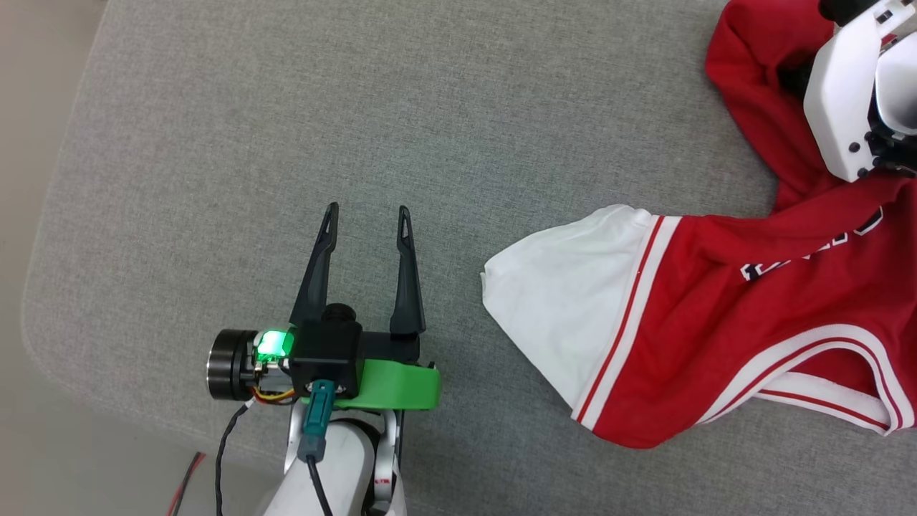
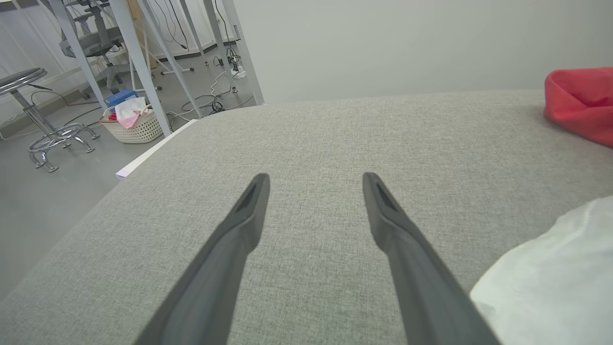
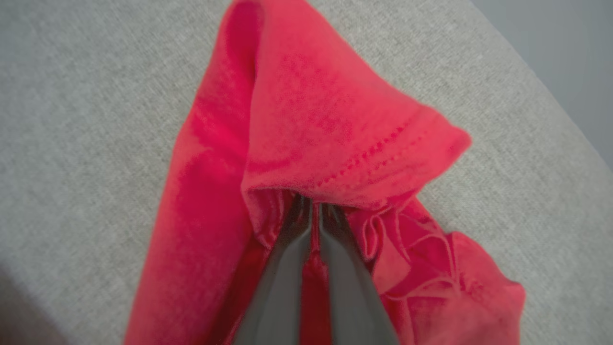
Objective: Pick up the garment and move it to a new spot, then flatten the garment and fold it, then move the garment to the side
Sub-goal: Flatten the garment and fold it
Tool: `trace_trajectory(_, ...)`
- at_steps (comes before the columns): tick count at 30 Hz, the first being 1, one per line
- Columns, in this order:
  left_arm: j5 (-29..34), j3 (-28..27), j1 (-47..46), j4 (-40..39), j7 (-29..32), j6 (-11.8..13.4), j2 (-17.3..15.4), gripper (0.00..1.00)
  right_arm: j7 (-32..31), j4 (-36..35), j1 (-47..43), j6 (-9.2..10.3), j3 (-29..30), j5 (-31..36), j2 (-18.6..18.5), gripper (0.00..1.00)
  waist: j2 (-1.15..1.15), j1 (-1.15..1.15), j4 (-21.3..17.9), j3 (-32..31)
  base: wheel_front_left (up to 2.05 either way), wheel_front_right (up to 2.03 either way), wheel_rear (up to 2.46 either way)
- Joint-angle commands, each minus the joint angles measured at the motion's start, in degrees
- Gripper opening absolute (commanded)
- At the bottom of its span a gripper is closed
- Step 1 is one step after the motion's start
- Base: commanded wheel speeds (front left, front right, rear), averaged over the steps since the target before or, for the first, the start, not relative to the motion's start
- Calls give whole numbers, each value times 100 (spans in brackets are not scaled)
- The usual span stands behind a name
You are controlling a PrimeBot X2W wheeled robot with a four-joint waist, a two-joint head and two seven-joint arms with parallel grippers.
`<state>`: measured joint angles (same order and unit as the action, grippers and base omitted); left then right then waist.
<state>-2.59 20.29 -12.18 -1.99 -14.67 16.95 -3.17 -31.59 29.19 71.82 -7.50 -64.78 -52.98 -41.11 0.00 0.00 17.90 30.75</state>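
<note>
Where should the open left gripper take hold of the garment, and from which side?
Probably the white sleeve of the garment, at its outer edge: it lies on the grey table nearest the left gripper, so come in low from the robot's left. The right gripper is shut on the red hem.

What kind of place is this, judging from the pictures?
Probably a robotics lab or workshop: a chrome round-seat stool, loose dark cables on the grey floor, and a white woven basket of cloth.
</note>
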Motion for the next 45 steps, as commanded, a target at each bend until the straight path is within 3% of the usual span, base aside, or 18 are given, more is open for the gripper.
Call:
trace_trajectory(1,-18,-19,-88,33,-33,15,28,100,175,114,-208,1,-160,-102,-11,36,0,0,-66,-72,0,0,0)
trace_trajectory(2,-9,-37,-86,46,-33,7,28,100,378,101,-204,1,-160,-126,-26,94,0,0,-96,-118,0,0,0)
trace_trajectory(3,2,-56,-77,63,-33,-9,28,100,688,59,-197,1,-169,-112,-66,100,0,0,-124,-183,0,0,0)
trace_trajectory(10,73,-291,146,76,-33,-121,-148,100,2857,-423,-630,1,50,-120,-431,100,0,0,-477,-796,0,0,0)
trace_trajectory(17,28,-505,243,-43,-33,-369,-427,100,4244,-777,-1432,1,913,-99,-855,100,0,0,-859,-1284,0,0,0)
trace_trajectory(23,-187,-705,30,-44,-33,-902,-734,100,4637,-869,-2588,1,2293,350,-678,100,0,0,-1131,-1617,0,0,0)
trace_trajectory(28,-587,-683,-459,261,107,-1738,-1100,100,4656,-1294,-3893,1,3654,1030,-104,100,0,0,-1303,-1838,0,0,0)
trace_trajectory(31,-711,-552,-869,331,785,-2112,-1357,100,4657,-1610,-4601,1,4274,1429,206,100,0,0,-1381,-1912,0,0,0)
trace_trajectory(34,-1119,-307,-1229,249,1915,-2333,-1519,100,4504,-1992,-5185,1,4812,1760,506,100,0,0,-1451,-1938,0,0,0)
trace_trajectory(40,-2496,323,-1847,125,4175,-2437,-1904,100,4035,-2746,-5862,1,5530,2248,1030,100,0,0,-1566,-1867,0,0,0)
trace_trajectory(45,-3284,1159,-2264,219,5446,-2441,-2418,100,3750,-3164,-6034,1,5718,2495,1311,100,0,0,-1702,-1759,0,0,0)
